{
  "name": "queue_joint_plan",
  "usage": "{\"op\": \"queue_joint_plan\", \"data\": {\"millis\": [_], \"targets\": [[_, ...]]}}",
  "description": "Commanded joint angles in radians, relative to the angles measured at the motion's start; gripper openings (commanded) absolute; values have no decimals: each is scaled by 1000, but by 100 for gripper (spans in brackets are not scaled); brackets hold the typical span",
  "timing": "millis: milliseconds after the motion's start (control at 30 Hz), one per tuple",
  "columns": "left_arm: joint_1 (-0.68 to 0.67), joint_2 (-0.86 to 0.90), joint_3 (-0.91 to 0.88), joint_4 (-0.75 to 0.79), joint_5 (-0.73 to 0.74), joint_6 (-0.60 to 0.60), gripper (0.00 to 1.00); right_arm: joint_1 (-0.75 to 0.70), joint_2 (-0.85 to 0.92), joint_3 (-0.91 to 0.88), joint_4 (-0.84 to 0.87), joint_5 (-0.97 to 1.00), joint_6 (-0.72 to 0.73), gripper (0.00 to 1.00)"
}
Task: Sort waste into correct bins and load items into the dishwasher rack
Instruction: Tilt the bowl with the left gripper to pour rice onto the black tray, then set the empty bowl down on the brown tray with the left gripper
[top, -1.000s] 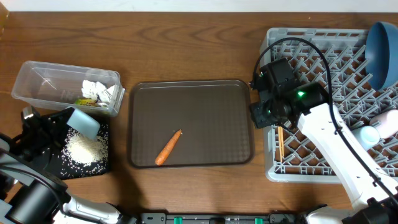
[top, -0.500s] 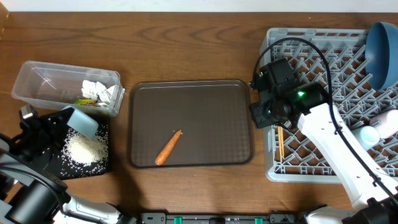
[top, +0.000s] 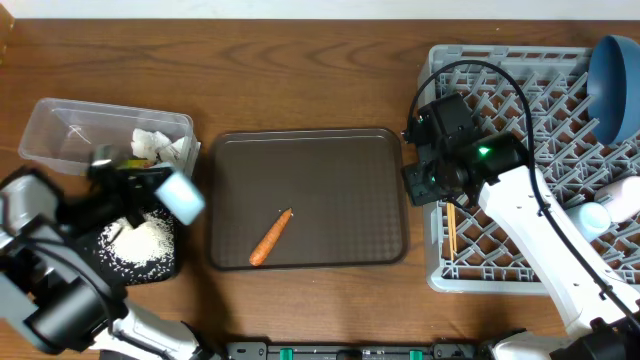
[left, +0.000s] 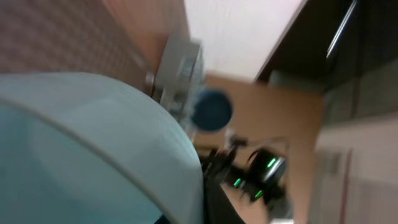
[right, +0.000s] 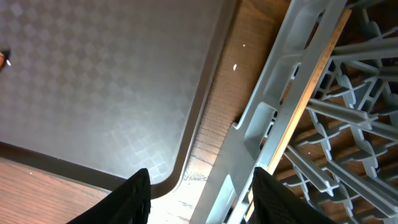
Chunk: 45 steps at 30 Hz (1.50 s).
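My left gripper is shut on a light blue cup, held above the gap between the black tray and the brown tray; the cup fills the blurred left wrist view. White rice lies in the black tray. The clear tub holds tissue pieces and the wrapper. The carrot lies on the brown tray. My right gripper is open and empty over the grey rack's left rim, also open in the right wrist view. Chopsticks lie in the rack.
The brown serving tray lies between bins and rack, its corner in the right wrist view. A dark blue plate stands in the rack's far right, with pale cups below it. A cable arcs over the rack.
My left arm has swung right and up with the cup, from over the black tray toward the brown tray's left edge. The right arm has not moved.
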Motion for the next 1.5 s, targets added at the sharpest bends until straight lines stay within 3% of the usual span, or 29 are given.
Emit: {"op": "queue_joint_plan", "data": {"millis": [0,233,333,433,633,767,900,1200,1467], "targets": [[-120,-47,1,-66,-27,161,6,5,6,2,1,15,20,52],[-355,-50,1,22,-32,182,6,5,6,2,3,15,35,53],[-434,-50,4,93,-43,117,6,5,6,2,3,15,35,52],[-506,-50,24,234,-97,-58,6,5,6,2,3,15,35,52],[-638,-50,65,609,-285,-541,6,5,6,2,3,15,35,52],[-736,-50,67,808,-422,-731,6,5,6,2,3,15,35,52],[-845,-50,67,887,-550,-778,6,5,6,2,4,15,58,53],[-1103,-50,67,833,-913,-779,6,5,6,2,27,58,162,53],[-1254,-50,67,867,-1009,-805,11,4,6,2,42,87,223,53]]}}
